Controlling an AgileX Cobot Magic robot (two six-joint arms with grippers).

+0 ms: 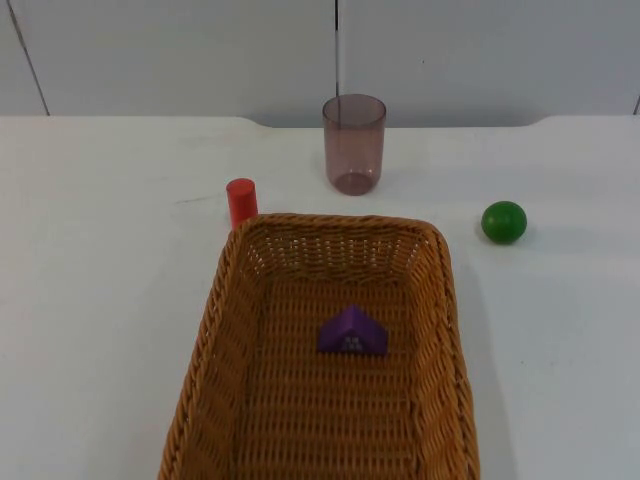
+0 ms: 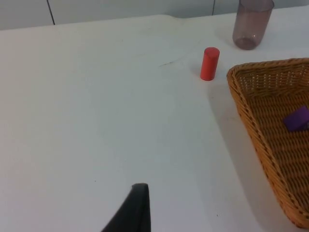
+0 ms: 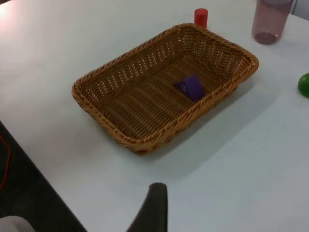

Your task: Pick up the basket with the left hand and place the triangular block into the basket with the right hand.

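The woven wicker basket (image 1: pixel 330 250) rests on the white table, reaching the near edge of the top view. A purple triangular block (image 1: pixel 352 331) lies on the basket's floor near its middle, also seen in the right wrist view (image 3: pixel 190 87). My left gripper (image 2: pixel 137 208) hovers over bare table to the left of the basket (image 2: pixel 263 121), well apart from its rim. My right gripper (image 3: pixel 155 205) hangs near the table's front edge, away from the basket (image 3: pixel 145 72), holding nothing that I can see.
A red cylinder (image 1: pixel 241 202) stands just behind the basket's far left corner. A translucent purple cup (image 1: pixel 353 143) stands at the back centre. A green ball (image 1: pixel 503 221) lies to the right. The table's front edge (image 3: pixel 34 159) drops off beside the right gripper.
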